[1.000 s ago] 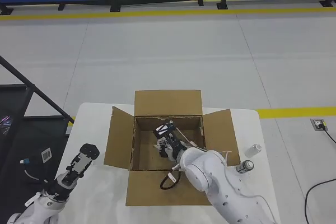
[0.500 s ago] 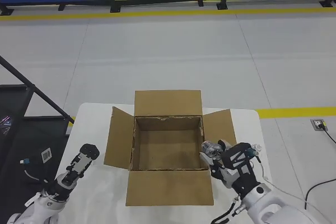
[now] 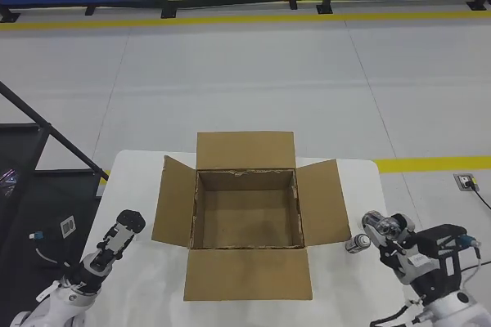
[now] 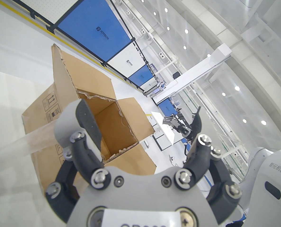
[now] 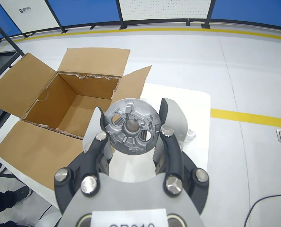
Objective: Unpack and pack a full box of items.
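The left end effector (image 3: 129, 221) is held over the left side of the worktop (image 3: 139, 176), fingers apart and nothing carried. No change in its position is noted over the last 1 second.

The box (image 3: 247, 276) stands at the middle of the worktop with its 4 flaps folded out. 1 second ago the right arm was reaching into it. That arm is now withdrawn and the cardboard floor is exposed.

A small can (image 3: 358, 243) stands just beyond the box's right flap, undisturbed.

The right end effector (image 3: 380, 226) is now found at the right edge of the worktop, just beside the can. It is clamped on a cast metal wheel (image 5: 132, 130), which is gripped across its rim and held off the surface. Half a second ago the wheel was carried over the right flap, so it has been moved well outward.

The item is judged to have been lifted out of the box and not yet set down. The unpacking stage is judged close to completion. A controlled lowering beside the can is called for, with care taken that the can is not struck and that the wheel is not released too near the worktop edge.
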`<state>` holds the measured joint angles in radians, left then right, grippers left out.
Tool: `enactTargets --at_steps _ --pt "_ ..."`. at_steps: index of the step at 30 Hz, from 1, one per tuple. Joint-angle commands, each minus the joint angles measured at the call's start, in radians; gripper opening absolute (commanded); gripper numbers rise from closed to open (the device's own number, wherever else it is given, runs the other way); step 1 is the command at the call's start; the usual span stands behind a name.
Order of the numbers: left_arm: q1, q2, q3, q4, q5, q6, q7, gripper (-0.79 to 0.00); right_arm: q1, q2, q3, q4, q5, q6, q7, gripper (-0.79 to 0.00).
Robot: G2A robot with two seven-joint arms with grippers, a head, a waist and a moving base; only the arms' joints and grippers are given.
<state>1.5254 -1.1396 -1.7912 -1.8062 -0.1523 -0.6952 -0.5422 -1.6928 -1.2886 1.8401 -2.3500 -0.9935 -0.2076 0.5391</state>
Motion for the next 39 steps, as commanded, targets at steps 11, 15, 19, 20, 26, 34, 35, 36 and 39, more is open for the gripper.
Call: enactTargets --at_steps 11,15,19,20,26,34,35,36,39 --pt "0.000 0.000 0.000 0.000 0.000 0.000 0.000 0.000 0.015 0.013 0.104 0.199 0.105 0.071 0.179 -0.785" --pt "0.000 0.000 0.000 0.000 0.000 0.000 0.000 0.000 0.034 0.017 0.103 0.294 0.113 0.068 0.168 -0.785" --pt "0.000 0.000 0.000 0.000 0.000 0.000 0.000 0.000 0.063 0.024 0.095 0.386 0.082 0.059 0.176 -0.785" --pt "0.000 0.000 0.000 0.000 0.000 0.000 0.000 0.000 0.070 0.025 0.084 0.404 0.076 0.047 0.182 -0.785" --pt "0.000 0.000 0.000 0.000 0.000 0.000 0.000 0.000 0.137 0.036 0.029 0.511 -0.011 0.024 0.215 -0.785" --pt "0.000 0.000 0.000 0.000 0.000 0.000 0.000 0.000 0.205 0.042 -0.063 0.595 -0.101 0.050 0.245 -0.785" --pt "0.000 0.000 0.000 0.000 0.000 0.000 0.000 0.000 0.213 0.042 -0.069 0.605 -0.101 0.053 0.245 -0.785" --pt "0.000 0.000 0.000 0.000 0.000 0.000 0.000 0.000 0.220 0.043 -0.073 0.614 -0.101 0.056 0.244 -0.690" --pt "0.000 0.000 0.000 0.000 0.000 0.000 0.000 0.000 0.232 0.045 -0.084 0.629 -0.098 0.056 0.248 -0.486"
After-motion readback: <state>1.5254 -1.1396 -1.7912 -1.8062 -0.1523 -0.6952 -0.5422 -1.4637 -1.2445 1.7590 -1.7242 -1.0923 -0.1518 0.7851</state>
